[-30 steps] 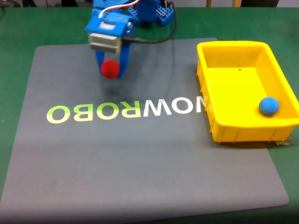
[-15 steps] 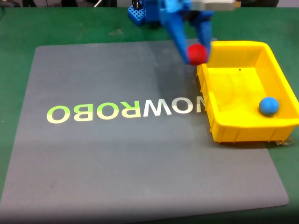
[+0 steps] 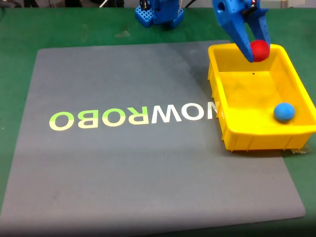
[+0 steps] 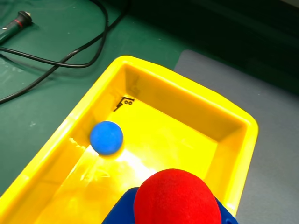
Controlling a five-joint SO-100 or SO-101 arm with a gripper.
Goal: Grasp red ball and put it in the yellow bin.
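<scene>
Gripper (image 3: 257,53) clamped on red ball (image 3: 259,50), held above far end of yellow bin (image 3: 232,133). Blue ball (image 3: 284,112) rests on bin floor, well apart.

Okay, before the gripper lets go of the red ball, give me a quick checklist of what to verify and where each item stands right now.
1. Red ball held in the gripper: ok, it sits between the blue fingers.
2. Ball over the yellow bin: ok, the wrist view shows the bin floor beyond the ball.
3. Clear of the bin's rim: cannot tell exactly; in the fixed view it hangs near the far wall.
4. Landing spot free: ok, the blue ball lies apart, near the opposite end.
5. Bin upright on the grey mat: ok.
</scene>
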